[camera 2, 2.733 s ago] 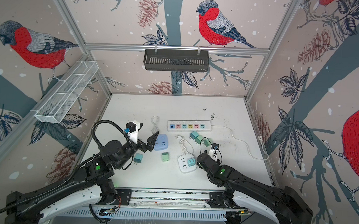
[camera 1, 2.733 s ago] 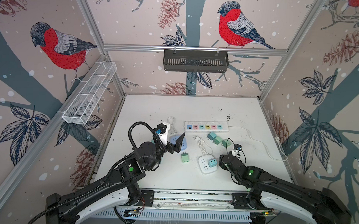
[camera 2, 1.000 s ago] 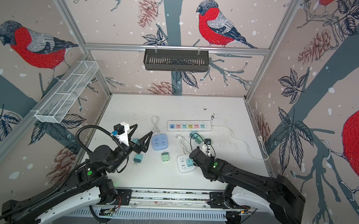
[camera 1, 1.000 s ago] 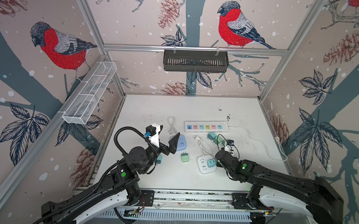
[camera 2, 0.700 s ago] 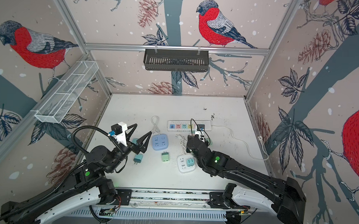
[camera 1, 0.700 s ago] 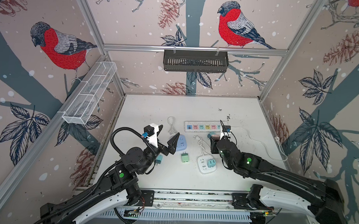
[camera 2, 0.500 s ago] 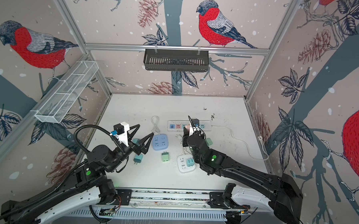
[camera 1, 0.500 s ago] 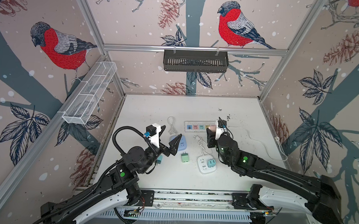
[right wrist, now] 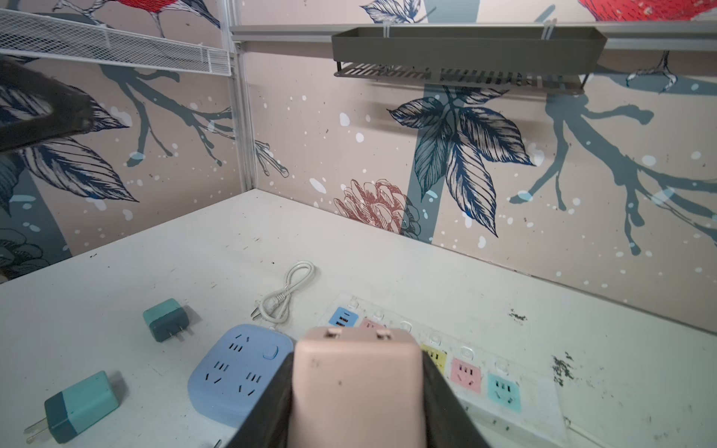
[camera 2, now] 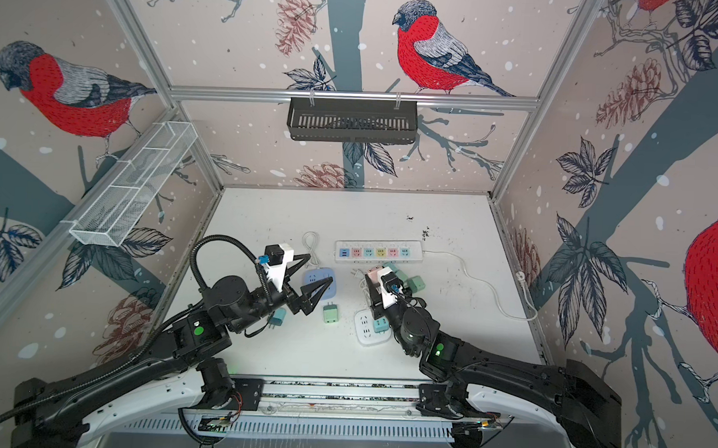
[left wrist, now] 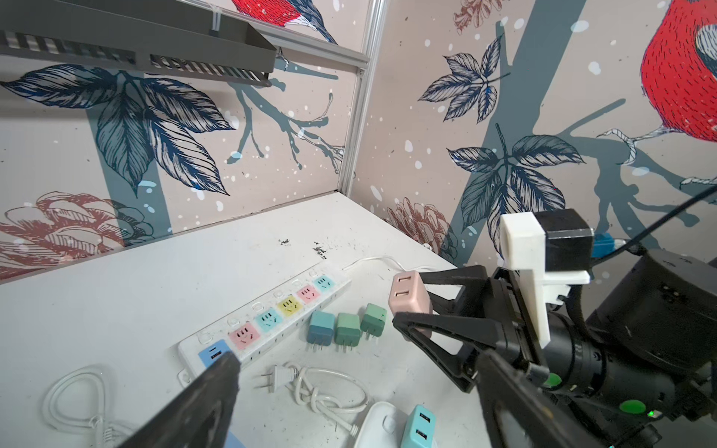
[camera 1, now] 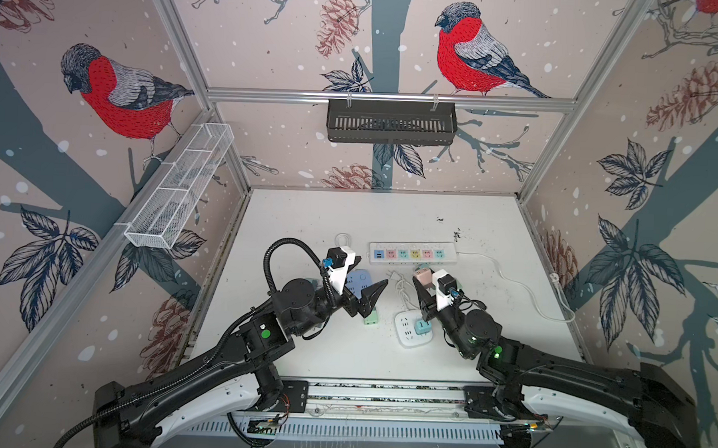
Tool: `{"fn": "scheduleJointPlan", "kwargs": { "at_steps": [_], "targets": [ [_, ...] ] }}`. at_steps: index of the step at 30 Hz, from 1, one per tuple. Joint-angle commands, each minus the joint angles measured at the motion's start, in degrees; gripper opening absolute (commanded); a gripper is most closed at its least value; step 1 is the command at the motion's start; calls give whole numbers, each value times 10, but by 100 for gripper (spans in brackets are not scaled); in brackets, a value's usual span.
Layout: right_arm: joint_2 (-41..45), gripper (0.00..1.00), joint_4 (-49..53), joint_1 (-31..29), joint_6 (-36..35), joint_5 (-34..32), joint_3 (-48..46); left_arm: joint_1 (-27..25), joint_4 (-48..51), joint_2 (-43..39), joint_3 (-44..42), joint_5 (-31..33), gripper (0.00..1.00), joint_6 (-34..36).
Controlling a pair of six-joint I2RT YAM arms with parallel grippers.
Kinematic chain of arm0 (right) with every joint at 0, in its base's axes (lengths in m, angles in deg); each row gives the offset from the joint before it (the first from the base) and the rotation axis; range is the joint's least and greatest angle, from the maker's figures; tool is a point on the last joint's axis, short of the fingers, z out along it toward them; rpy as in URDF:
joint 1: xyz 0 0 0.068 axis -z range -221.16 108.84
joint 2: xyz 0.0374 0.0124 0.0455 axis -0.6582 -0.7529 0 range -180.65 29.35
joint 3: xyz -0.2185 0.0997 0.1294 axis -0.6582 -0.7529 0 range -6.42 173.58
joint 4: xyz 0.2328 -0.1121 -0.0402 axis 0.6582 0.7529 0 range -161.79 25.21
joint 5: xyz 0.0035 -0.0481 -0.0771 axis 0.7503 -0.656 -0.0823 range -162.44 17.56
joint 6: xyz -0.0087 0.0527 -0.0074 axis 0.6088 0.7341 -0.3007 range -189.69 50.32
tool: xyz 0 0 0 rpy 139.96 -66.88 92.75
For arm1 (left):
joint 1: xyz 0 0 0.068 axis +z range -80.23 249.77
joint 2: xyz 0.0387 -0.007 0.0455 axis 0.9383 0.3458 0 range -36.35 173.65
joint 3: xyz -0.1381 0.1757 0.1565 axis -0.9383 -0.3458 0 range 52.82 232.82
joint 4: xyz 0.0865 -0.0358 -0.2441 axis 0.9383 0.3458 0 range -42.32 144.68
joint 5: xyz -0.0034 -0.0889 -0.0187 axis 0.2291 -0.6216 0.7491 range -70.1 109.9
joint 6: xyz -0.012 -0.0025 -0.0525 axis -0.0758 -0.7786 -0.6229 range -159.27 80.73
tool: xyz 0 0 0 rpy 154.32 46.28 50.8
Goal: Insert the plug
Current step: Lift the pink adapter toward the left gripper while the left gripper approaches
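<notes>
The white table point(camera 1: 308, 214) carries a long power strip point(camera 1: 412, 252) near its far side, its long axis running from 9 to 3 o'clock in both top views. A blue socket block point(camera 2: 319, 282) lies nearer the front. The left claw point(camera 2: 318, 269) hangs above it with jaws spread wide and nothing between them.

The right claw point(left wrist: 411, 306) is clamped on the flanks of the pink plug point(right wrist: 355, 388), which it holds clear of the table. From the plug, the strip lies at about 12 o'clock and close; the blue block lies at 9 o'clock.

The plug's two prongs point(right wrist: 331, 332) point down toward the table, not at a socket face. The right arm would probably need to move them over a socket before pressing.
</notes>
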Motion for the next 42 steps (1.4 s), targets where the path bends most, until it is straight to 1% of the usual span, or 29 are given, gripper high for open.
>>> {"fn": "scheduleJointPlan", "kwargs": {
  "at_steps": [1,3,7,9,13,16,20,24,27,31,38,42],
  "targets": [
    [12,1,-60,3,-63,34,-9,1,-24,19,8,-54,93,8],
    [23,1,-68,5,-78,47,-22,0,-17,35,21,-72,92,9],
    [48,1,-108,7,-108,74,-59,0,-11,68,37,-129,90,9],
    [55,1,-111,7,-116,95,-65,-2,-10,85,48,-150,87,6],
    [54,1,-112,6,-119,103,-64,-11,-15,113,58,-168,85,-5],
    [57,1,-120,5,-122,110,-69,-26,-10,137,71,-164,84,-6],
    [57,1,-127,-1,-133,118,-73,-44,-3,166,92,-160,81,-9],
    [63,1,-141,-5,-146,134,-84,-48,15,182,103,-145,77,-11],
    [64,1,-131,-12,-169,148,-86,-48,33,180,111,-123,75,-12],
    [65,1,-150,-16,-190,139,-98,-48,38,167,100,-119,75,-8],
    [82,2,-151,-29,-256,158,-109,-48,76,164,107,-115,74,13],
    [97,2,-138,-33,-275,162,-110,-48,85,168,113,-114,73,20]
  ]
}}
